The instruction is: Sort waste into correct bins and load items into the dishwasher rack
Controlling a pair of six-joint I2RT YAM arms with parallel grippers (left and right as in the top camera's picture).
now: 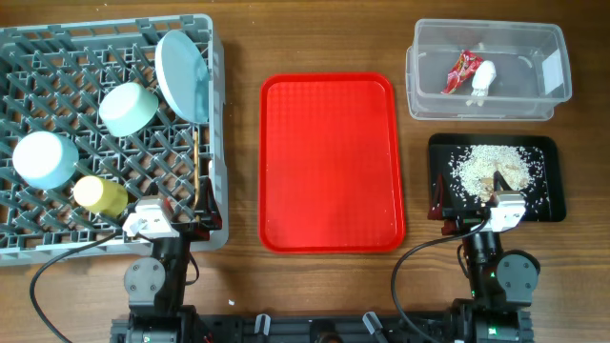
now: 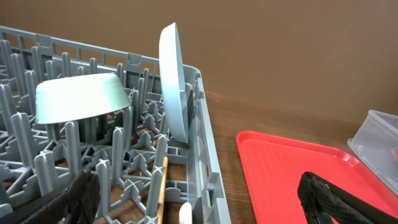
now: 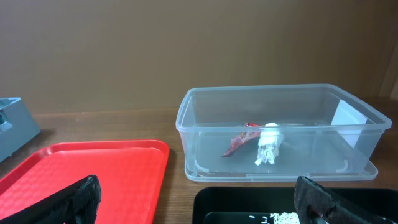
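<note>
Left end effector (image 1: 173,221) gapes empty at the dishwasher rack's (image 1: 95,23) near right corner — plate (image 1: 183,74), mint-green bowl (image 1: 128,108), light blue bowl (image 1: 44,159), cup (image 1: 99,194) and chopstick (image 1: 197,162) inside. Right end effector (image 1: 474,211), spread apart and empty, sits at the black tray (image 1: 548,152) of rice scraps (image 1: 481,167) — wrapper (image 1: 461,70) and napkin (image 1: 483,78) lie in the far clear tub (image 1: 477,33).

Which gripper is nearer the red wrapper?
Right. The right gripper is at the near edge of the black tray, facing the red wrapper; the left gripper is across the red tray, by the rack.

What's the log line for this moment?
rack: plate, mint bowl, blue bowl, yellow cup, chopstick in | clear tub: wrapper, napkin | black tray: rice scraps | left hand: open | right hand: open
</note>
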